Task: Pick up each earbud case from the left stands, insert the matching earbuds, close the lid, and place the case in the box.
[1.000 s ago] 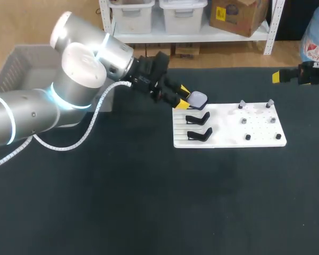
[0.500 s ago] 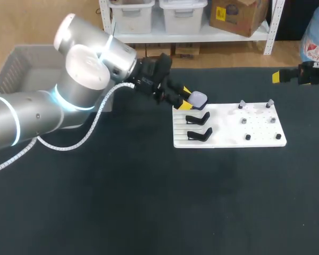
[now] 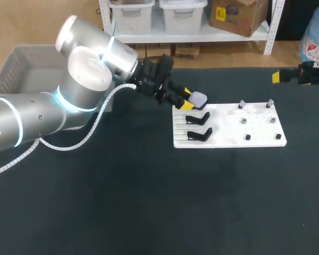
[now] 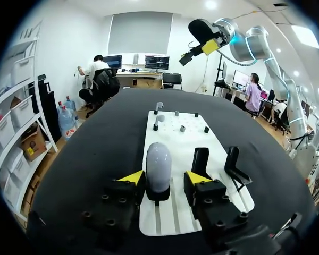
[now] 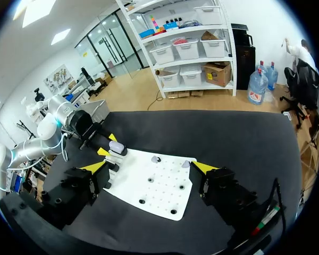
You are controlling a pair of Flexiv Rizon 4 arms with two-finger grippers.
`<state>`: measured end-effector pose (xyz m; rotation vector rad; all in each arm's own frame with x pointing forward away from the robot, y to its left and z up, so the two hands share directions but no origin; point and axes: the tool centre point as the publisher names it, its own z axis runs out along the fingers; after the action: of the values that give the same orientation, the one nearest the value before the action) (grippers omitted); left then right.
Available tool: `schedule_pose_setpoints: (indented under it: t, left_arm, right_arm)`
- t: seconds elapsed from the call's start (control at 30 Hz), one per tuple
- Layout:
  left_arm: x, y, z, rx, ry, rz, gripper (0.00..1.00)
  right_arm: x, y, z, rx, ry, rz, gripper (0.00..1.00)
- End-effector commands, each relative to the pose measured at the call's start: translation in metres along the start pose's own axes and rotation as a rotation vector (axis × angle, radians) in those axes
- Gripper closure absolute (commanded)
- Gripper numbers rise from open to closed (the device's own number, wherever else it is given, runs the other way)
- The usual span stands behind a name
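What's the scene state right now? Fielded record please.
case: upright on far stand, on the board
middle stand, near stand: empty
left pincer: open, one finger each side of the case
right pincer: open, empty, far from the board
box: grey, far left of the board

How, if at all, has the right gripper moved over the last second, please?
No. The right gripper is at the same spot beyond the far right corner of the white board as in both earlier head views.
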<state>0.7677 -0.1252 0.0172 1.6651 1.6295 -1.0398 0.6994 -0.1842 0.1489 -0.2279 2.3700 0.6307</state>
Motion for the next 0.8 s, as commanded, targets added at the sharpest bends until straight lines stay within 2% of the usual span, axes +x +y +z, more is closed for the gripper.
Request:
schedule_pose_setpoints:
  t: [0.03, 0.8]
  left_arm:
    - [-0.0002, 0.0026, 0.0029, 0.003, 0.003, 0.0, 0.53]
    - [-0.003, 0.0085, 0.0078, -0.005, 0.0, 0.005, 0.56]
  right_arm:
    - [-0.0001, 0.0001, -0.0004, 0.0, 0.001, 0.0, 0.0]
    - [-0.0001, 0.0001, -0.0004, 0.0, 0.001, 0.0, 0.0]
